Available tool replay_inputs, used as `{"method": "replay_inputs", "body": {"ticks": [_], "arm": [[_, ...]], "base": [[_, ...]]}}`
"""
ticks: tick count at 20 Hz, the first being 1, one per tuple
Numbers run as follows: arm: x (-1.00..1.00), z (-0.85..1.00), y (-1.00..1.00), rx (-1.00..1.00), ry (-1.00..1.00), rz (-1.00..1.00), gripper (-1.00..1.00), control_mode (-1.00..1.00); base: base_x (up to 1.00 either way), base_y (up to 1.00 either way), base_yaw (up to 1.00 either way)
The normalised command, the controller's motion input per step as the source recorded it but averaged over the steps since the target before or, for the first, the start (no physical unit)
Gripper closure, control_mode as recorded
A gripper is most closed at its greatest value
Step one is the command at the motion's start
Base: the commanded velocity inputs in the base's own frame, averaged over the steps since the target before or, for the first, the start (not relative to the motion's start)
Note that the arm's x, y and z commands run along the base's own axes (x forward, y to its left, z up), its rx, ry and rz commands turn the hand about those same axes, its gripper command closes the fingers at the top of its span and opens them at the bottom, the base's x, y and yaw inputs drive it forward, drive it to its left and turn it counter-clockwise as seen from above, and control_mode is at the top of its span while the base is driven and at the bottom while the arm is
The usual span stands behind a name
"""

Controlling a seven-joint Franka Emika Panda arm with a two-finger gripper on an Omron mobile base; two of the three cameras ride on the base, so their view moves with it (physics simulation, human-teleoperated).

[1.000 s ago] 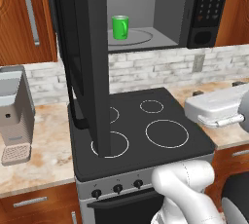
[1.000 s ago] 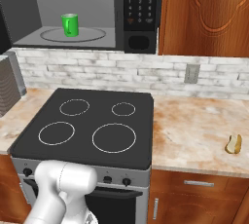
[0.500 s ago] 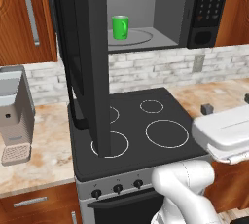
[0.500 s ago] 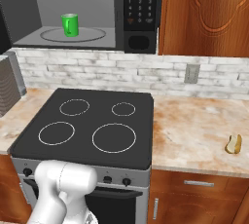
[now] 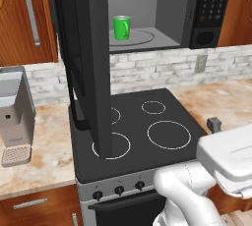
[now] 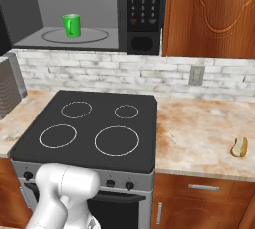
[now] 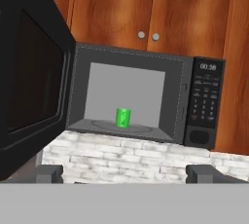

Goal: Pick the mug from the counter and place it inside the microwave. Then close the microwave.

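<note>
Hand view: small bright green mug [image 7: 123, 118], unmoved, stands upright on the turntable inside the open-doored black microwave [image 7: 204, 102], while the gripper [image 7: 124, 172], now pulled farther back, holds its jaws wide apart and empty.

Even, flat rendered light, bright in all views, no glare or blown highlights. microwave [image 5: 147, 14] cavity evenly lit grey, its open door [image 5: 88, 63] near-black with its window panel and frame edges visible. mug [image 6: 71, 25] crisp, faint shadow under it on the turntable. Stovetop [image 6: 94, 128] matte, no reflections. Hand view softer, coarse pixelation on brick backsplash [image 7: 146, 159]. No edge distortion, no motion blur
</note>
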Motion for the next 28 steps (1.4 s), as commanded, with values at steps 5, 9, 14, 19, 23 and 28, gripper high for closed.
{"method": "replay_inputs", "body": {"ticks": [5,9,14,19,23,28], "arm": [[-0.29,0.00,0.21,0.00,0.00,-0.01,-1.00,-1.00],[-0.34,0.00,0.13,0.00,0.00,-0.05,-1.00,-1.00],[-0.29,0.00,0.17,0.00,0.00,-0.07,-1.00,-1.00],[0.05,0.00,0.36,-0.02,0.00,-0.14,-1.00,-1.00],[0.04,0.00,0.43,-0.01,0.00,-0.20,-1.00,-1.00],[0.00,0.00,0.32,0.00,0.00,-0.21,-1.00,-1.00]], "base": [[0.00,0.00,0.00],[0.00,0.00,0.00],[0.00,0.00,0.00],[0.00,0.00,0.00],[0.00,0.00,0.00],[0.00,0.00,0.00]]}}
